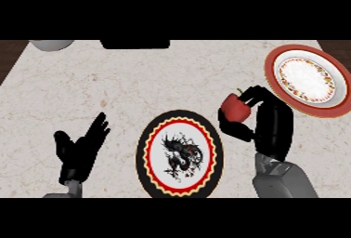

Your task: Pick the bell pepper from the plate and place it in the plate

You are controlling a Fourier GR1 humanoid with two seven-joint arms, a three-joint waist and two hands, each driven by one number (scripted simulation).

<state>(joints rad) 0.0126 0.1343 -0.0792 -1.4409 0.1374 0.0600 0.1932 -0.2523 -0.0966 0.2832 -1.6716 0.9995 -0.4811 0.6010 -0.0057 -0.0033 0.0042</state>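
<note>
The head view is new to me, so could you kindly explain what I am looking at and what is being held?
You are looking steeply down from the robot's head at a marble counter. Two grey forearms end in black hands. The left hand rests open at the lower left. The right hand curls round a red bell pepper, held between two plates: a black-rimmed plate with a dark emblem, and a red-rimmed plate at the upper right.
</note>
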